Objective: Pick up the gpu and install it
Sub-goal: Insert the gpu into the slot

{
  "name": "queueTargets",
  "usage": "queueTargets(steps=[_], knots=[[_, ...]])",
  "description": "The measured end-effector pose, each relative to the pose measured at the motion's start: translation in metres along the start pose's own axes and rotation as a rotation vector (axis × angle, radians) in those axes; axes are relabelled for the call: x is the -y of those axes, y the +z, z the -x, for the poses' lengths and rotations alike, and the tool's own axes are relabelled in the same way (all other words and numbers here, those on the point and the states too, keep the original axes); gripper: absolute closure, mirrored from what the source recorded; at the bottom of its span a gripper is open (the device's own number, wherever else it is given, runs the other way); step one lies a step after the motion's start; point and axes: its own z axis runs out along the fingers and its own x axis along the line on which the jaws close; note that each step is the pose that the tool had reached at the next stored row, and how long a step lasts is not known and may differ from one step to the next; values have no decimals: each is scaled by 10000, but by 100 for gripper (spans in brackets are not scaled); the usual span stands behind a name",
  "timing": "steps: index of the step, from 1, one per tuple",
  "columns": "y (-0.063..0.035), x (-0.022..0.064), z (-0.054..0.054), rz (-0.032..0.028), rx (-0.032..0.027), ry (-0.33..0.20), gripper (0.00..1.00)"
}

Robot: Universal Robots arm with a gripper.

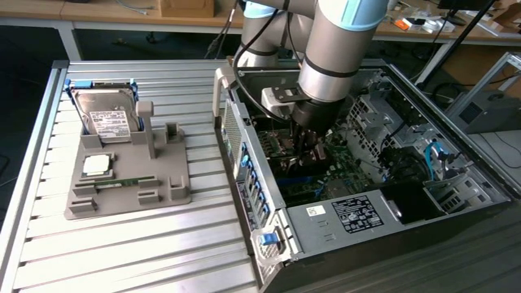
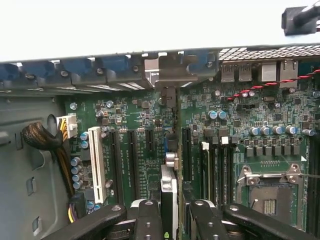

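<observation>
Wrist view: jaws seemingly clamp gpu (image 2: 169, 200) edge-on.

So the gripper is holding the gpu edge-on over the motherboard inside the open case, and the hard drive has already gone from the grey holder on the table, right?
Not quite: in the exterior view the hard drive stands in the grey holder. The gripper does hold the gpu over the motherboard.

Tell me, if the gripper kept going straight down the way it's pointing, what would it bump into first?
Probably the motherboard. The gripper points down into the open computer case, shut on the gpu, so the card's lower edge would likely meet the board's slots first. The depth is hard to judge.
</observation>
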Motion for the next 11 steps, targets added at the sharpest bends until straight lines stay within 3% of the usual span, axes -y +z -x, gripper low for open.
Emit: queueTargets(steps=[11], knots=[[4, 4, -135, 6, -7, 26, 73]])
